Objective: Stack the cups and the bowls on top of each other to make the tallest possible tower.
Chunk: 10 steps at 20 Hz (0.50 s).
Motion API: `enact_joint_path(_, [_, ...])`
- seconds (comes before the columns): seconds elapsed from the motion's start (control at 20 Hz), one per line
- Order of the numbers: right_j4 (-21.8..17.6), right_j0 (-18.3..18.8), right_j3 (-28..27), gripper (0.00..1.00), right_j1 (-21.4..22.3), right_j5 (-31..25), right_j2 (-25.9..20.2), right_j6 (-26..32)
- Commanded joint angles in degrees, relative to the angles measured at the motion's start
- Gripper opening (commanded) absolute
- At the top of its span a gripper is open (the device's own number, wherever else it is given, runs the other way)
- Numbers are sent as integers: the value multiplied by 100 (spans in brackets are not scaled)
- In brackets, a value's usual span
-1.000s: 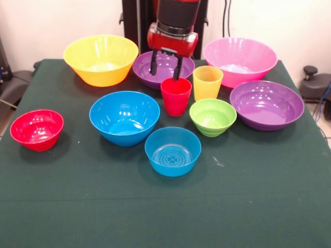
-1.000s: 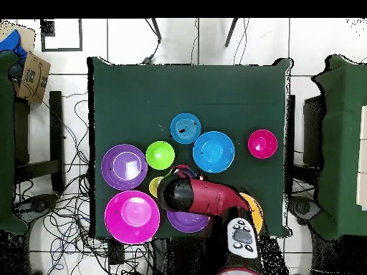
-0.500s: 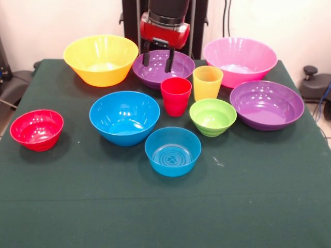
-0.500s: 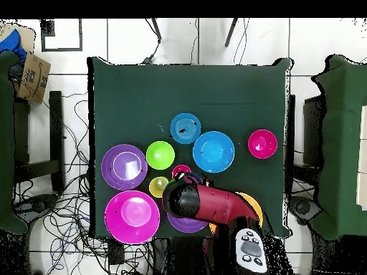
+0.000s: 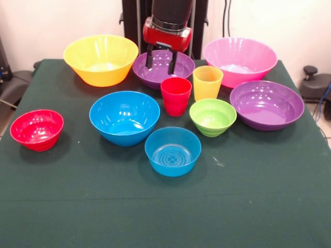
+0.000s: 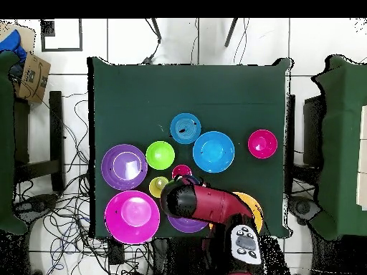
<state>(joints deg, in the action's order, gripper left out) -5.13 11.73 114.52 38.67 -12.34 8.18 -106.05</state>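
My gripper is open and empty, hanging over the back purple bowl, just behind the red cup. The yellow cup stands right of the red cup. In front are the lime green bowl, the small blue bowl and the medium blue bowl. The red bowl sits at the left. The large yellow bowl, the pink bowl and the second purple bowl stand at the back and right. Every piece stands alone; no tower shows.
In the overhead view the arm covers the back purple bowl and part of the yellow bowl. The green table has bare cloth along its front. A cardboard box stands off the table.
The gripper has drawn back from just above the red cup to over the back purple bowl. No cup or bowl has moved.
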Motion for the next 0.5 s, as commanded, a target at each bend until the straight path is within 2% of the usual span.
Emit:
enact_joint_path(0.05, [-140, -194, -145, 100, -710, 74, -224, -661])
enact_joint_path(0.5, [-87, -284, -199, 100, -903, 322, -152, -746])
